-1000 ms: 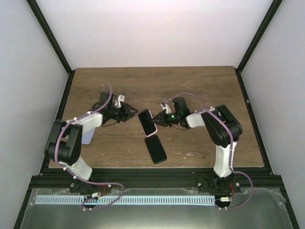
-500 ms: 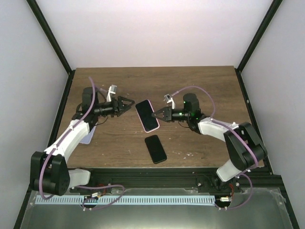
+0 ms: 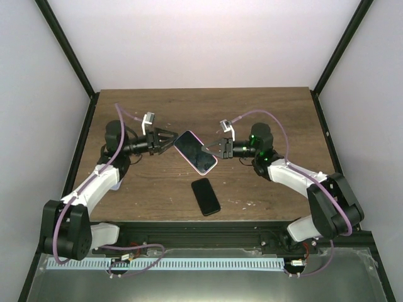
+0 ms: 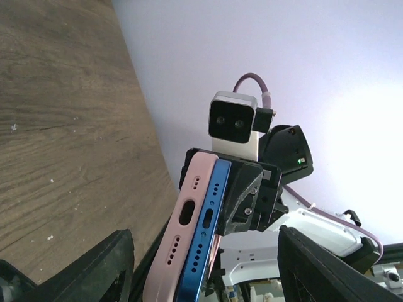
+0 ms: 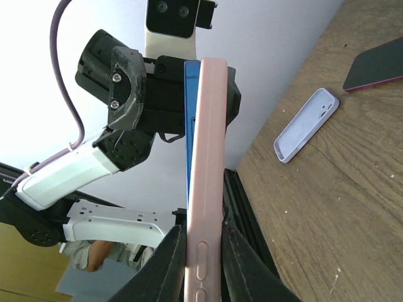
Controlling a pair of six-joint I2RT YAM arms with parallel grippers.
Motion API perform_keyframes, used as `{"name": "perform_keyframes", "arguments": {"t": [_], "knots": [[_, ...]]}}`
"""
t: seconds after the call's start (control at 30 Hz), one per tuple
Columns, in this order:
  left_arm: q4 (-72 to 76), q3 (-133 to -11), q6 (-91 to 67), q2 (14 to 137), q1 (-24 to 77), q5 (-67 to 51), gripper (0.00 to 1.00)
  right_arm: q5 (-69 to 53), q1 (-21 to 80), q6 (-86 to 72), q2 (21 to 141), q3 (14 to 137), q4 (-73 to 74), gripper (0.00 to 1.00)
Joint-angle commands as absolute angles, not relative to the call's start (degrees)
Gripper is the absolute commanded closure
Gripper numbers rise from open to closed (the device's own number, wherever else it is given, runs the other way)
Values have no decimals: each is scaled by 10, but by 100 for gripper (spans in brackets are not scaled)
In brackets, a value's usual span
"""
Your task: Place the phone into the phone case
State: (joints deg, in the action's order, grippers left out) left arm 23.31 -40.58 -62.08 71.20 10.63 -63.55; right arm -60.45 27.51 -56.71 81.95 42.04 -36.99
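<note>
Where the phone was: The blue phone (image 4: 204, 251) and the pink phone case (image 4: 179, 233) were up in the air between the two arms, above the counter (image 3: 264, 113). They lay flat against each other.

Was it in yet: In the left wrist view, the two near ends sat side by side and each showed its own little holes. So the phone did not look pushed in at that end. The far end was hidden, so I could not be sure about that part.

Right jaws: The right gripper (image 3: 220, 150) was clenched on the far end and squeezed phone and case together.

Left jaws: The left gripper (image 3: 169, 141) was spread wide at the near end, with one jaw out on each side. It squeezed nothing.

How the phone would feel: Probably hard, flat, smooth and slippery. Its glass could crack if it fell.

How the case would feel: Probably light, with a bendy rim that has to stretch over the phone's corners.

Best place to hold: Pinch across the flat faces near one corner and press that corner in. Do not push hard on the middle of the screen.

Other things: A black phone (image 3: 206, 196) lay flat on the counter below. A pale purple case (image 5: 306, 124) lay further off.
</note>
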Motion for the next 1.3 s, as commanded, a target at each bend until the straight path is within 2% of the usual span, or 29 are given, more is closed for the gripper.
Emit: {"name": "perform_keyframes", "arguments": {"t": [0.0,0.23,0.5,0.6,0.77,0.83,0.93,1.13,1.27], "knots": [[275,-393,-640,717,108,-641,35,-601,276,-598,803,424,-416,86],[334,-355,-701,705,109,-620,36,-591,276,-688,811,403,-515,86],[422,-343,-767,725,126,-620,50,-596,280,-711,824,403,-549,85],[439,-341,-778,730,131,-619,59,-593,281,-712,823,398,-552,86],[439,-338,-779,733,132,-619,89,-593,282,-707,821,388,-547,85],[438,-340,-774,737,132,-625,95,-598,282,-694,819,383,-533,82],[420,-348,-744,742,132,-640,100,-605,282,-663,810,373,-494,75],[366,-372,-674,751,129,-694,100,-616,280,-588,778,392,-379,55],[371,-381,-663,755,129,-731,100,-614,279,-538,769,426,-292,49]]}}
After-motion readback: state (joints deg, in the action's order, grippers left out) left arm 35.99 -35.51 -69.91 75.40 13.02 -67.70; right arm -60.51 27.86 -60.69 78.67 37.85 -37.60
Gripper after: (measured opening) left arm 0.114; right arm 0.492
